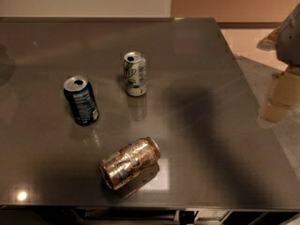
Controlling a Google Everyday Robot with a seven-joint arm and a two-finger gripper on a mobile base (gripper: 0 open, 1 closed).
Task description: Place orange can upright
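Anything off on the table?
The orange can lies on its side near the front edge; the blue can and white-green can stand upright. The gripper sits at the right edge, away from all three.

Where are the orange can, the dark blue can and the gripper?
orange can (130,163), camera view, middle of its side as it lies
dark blue can (82,102), camera view, label on its upright side
gripper (291,35), camera view, grey part cut off at upper right edge
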